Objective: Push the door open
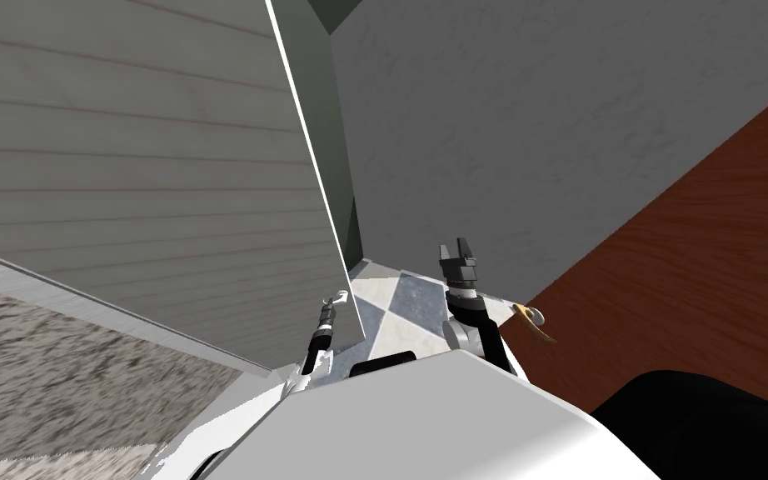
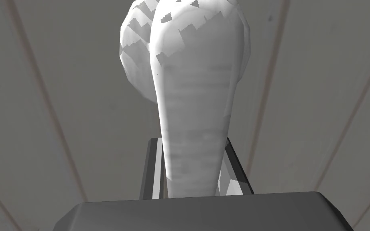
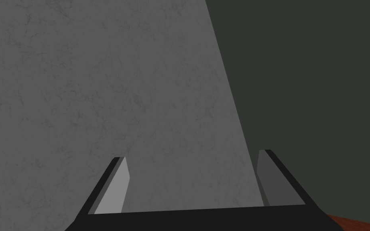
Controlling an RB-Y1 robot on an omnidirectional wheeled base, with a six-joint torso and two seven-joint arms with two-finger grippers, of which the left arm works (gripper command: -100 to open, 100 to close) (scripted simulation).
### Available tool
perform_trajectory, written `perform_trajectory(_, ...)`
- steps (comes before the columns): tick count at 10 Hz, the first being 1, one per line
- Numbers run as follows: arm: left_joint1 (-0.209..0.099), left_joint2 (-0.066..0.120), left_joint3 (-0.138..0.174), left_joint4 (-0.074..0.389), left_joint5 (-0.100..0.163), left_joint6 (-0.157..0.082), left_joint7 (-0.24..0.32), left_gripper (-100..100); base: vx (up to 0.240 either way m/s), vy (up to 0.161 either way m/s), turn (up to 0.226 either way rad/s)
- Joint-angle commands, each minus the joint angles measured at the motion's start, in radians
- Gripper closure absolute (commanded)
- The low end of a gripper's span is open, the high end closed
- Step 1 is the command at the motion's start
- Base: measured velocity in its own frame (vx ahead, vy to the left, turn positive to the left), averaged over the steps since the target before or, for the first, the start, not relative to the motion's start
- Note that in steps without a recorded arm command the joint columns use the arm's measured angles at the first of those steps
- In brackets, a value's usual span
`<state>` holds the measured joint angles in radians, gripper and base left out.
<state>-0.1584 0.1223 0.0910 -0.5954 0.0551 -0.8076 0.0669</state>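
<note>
A grey panelled door (image 1: 166, 167) with a white edge stands slanted at my left, partly swung. Its white lever handle (image 1: 341, 294) sits near that edge. My left gripper (image 1: 334, 302) is shut on the handle. In the left wrist view the white handle (image 2: 196, 80) runs up between the fingers (image 2: 153, 168), which press its sides, with the door panel (image 2: 39, 100) right behind. My right gripper (image 1: 456, 247) hangs open to the right of the door edge, holding nothing. In the right wrist view the right gripper (image 3: 192, 155) faces a wall.
A grey wall (image 1: 541, 125) rises ahead, close to the right gripper. At the right is a reddish-brown wooden door (image 1: 707, 250) with a brass lever (image 1: 532, 318). Checked floor tiles (image 1: 403, 304) lie between the doors. A speckled grey wall (image 1: 41, 375) is at the lower left.
</note>
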Motion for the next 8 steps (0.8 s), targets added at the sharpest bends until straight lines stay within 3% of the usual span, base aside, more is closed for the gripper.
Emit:
perform_trajectory(1,0.001,-0.003,0.011,-0.007,0.007,0.005,-0.007,100,0.18,-0.076,0.049)
perform_trajectory(3,0.001,-0.003,0.03,-0.005,0.018,0.004,-0.016,100,0.182,-0.103,0.062)
perform_trajectory(8,0.01,0.005,0.067,-0.007,0.038,0.007,-0.03,100,0.16,-0.031,0.037)
